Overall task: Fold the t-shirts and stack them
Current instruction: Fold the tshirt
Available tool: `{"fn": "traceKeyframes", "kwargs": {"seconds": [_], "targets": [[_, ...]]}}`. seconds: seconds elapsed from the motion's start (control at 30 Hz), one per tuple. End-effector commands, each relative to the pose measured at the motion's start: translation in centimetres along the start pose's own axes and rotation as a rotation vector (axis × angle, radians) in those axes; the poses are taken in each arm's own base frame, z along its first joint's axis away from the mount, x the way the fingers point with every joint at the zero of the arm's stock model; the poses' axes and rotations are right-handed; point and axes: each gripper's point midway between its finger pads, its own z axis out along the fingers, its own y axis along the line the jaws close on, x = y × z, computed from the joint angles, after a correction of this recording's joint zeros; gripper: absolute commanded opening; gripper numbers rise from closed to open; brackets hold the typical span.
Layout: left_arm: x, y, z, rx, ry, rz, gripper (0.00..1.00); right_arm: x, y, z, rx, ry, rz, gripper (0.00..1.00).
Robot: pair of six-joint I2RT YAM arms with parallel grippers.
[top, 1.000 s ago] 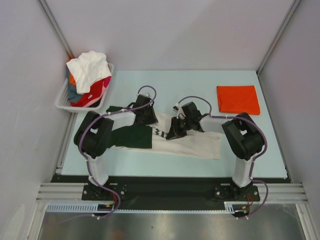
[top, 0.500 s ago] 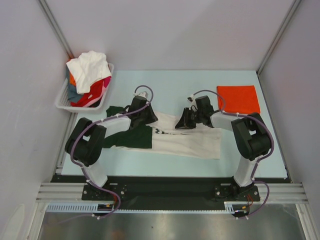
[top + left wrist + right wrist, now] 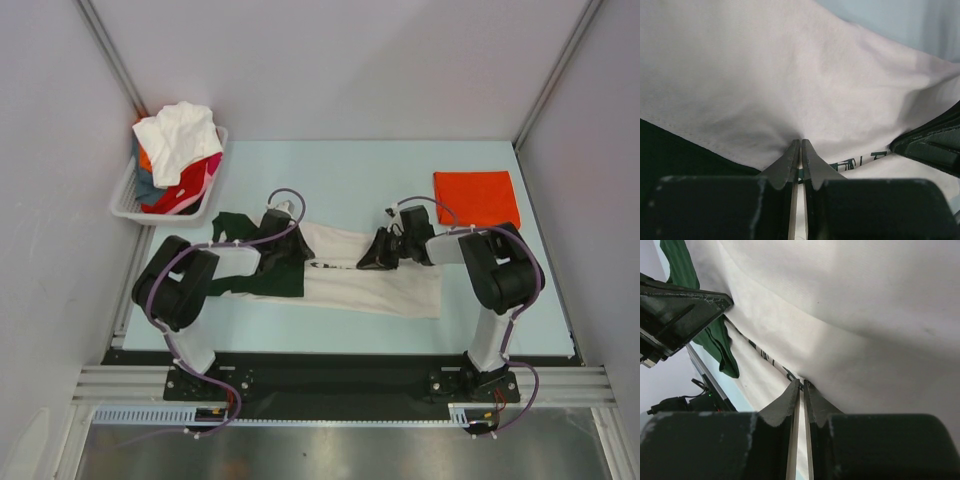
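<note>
Your cream t-shirt lies spread on the table, just right of the white basket and nearer the arm bases than it. Its dark green sleeve is at the end towards the basket. Your left gripper has its fingers pressed together on a raised pinch of the cream cloth, on the part of the shirt closer to the basket. Your right gripper is clamped the same way on a fold farther from the basket, beside the dark print. The orange-red t-shirt lies folded flat, well apart from the basket, far to its right. A heap of shirts, white, red and pink, fills the basket.
</note>
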Motion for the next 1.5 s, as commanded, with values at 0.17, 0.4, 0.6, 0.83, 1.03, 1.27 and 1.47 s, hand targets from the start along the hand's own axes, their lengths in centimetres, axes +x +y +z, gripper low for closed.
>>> {"fn": "traceKeyframes", "kwargs": {"seconds": [0.17, 0.4, 0.6, 0.83, 1.03, 1.27, 1.47], "targets": [[-2.2, -2.9, -2.2, 0.066, -0.072, 0.06, 0.16, -2.6, 1.8, -1.2, -0.024, -0.061, -0.044, 0.19], [-4.6, -2.3, -6.7, -0.026, -0.192, 0.123, 0.33, -5.5, 3.5, -1.9, 0.031, -0.119, -0.149, 0.29], [-7.7, -1.3, -8.8, -0.135, -0.259, 0.14, 0.45, -8.4, 4.8, -1.9, 0.043, -0.164, -0.195, 0.39], [-7.7, -4.6, -4.5, -0.023, -0.147, 0.131, 0.4, -8.6, 8.0, 0.7, -0.156, -0.127, -0.131, 0.32], [-6.7, -2.9, -0.3, -0.078, -0.06, 0.092, 0.36, -7.0, 10.5, 5.5, -0.205, -0.051, -0.101, 0.24], [-4.7, 0.4, 2.9, -0.141, 0.02, 0.033, 0.35, -7.6, 6.1, 7.7, -0.134, -0.096, 0.077, 0.09], [-3.0, 2.7, 3.5, -0.213, 0.041, -0.006, 0.34, -9.5, -0.4, 4.6, -0.111, -0.198, 0.204, 0.04]]}}
